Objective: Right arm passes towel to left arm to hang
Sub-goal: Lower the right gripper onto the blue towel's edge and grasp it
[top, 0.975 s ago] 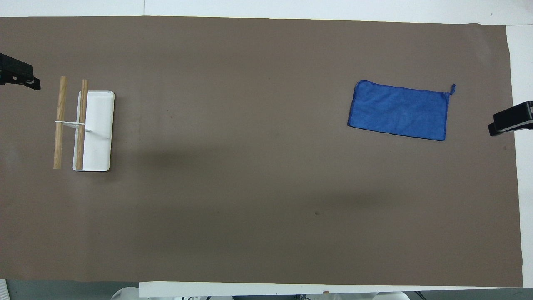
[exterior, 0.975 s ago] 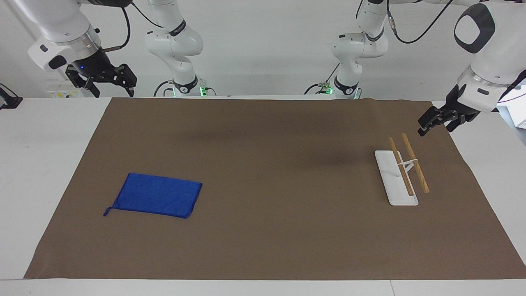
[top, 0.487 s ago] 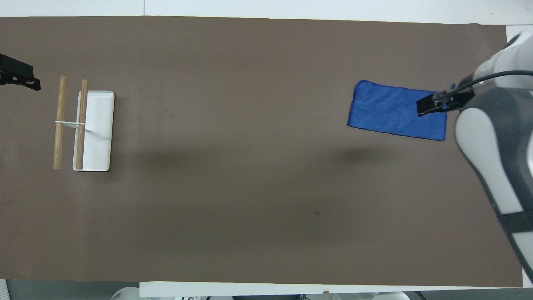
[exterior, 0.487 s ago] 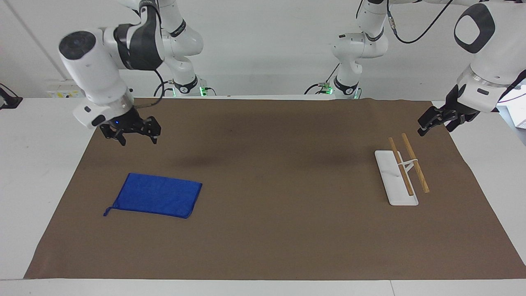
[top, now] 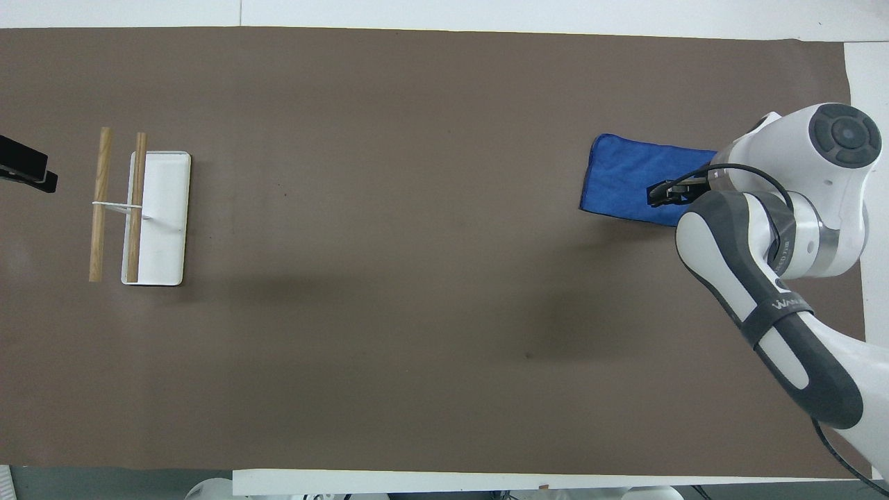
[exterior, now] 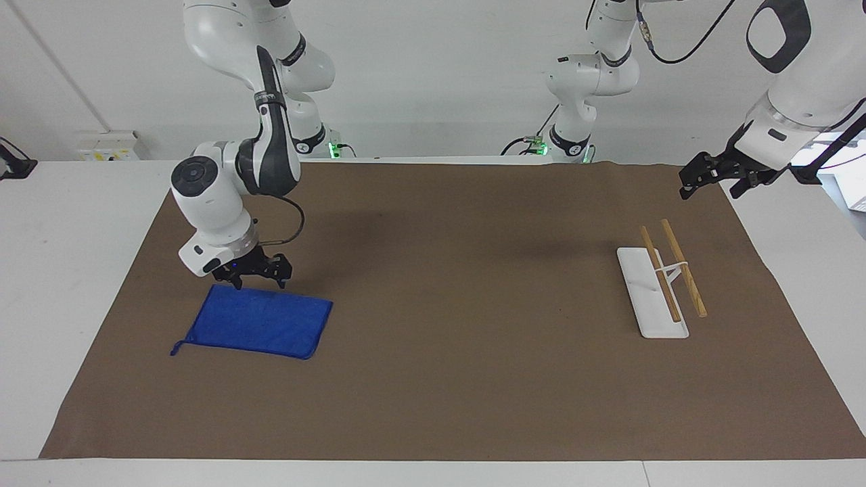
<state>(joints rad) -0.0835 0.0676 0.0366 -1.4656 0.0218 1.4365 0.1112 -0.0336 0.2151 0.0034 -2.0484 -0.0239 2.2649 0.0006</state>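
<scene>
The right gripper (exterior: 252, 276) hangs low over the towel's (exterior: 260, 323) edge nearest the robots, its splayed black fingers (exterior: 281, 272) apart and pointing down at the cloth. From the facing view I cannot tell whether the tips touch the fabric or sit just above it. In the overhead view the right gripper (top: 668, 194) covers the middle of the towel (top: 625, 182), and the white wrist of the right arm (top: 778, 229) hides the towel's end toward that arm's side of the table.

The towel lies flat on the brown mat (exterior: 440, 379), at about 8 o'clock in the facing view and about 3 o'clock in the overhead view. Its loop string (exterior: 176, 349) trails from the corner farthest from the robots, toward the right arm's end of the table.

The left gripper (exterior: 703, 177) waits in the air at about 2 o'clock in the facing view, over the mat's corner near the left arm (exterior: 785, 88). Its fingers are set wide open. In the overhead view only the tip of the left gripper (top: 24, 170) shows, at 9 o'clock.

The rack (exterior: 659, 284), a white base with two wooden bars, stands on the mat near that gripper, at 3 o'clock in the facing view, well apart from the towel.
</scene>
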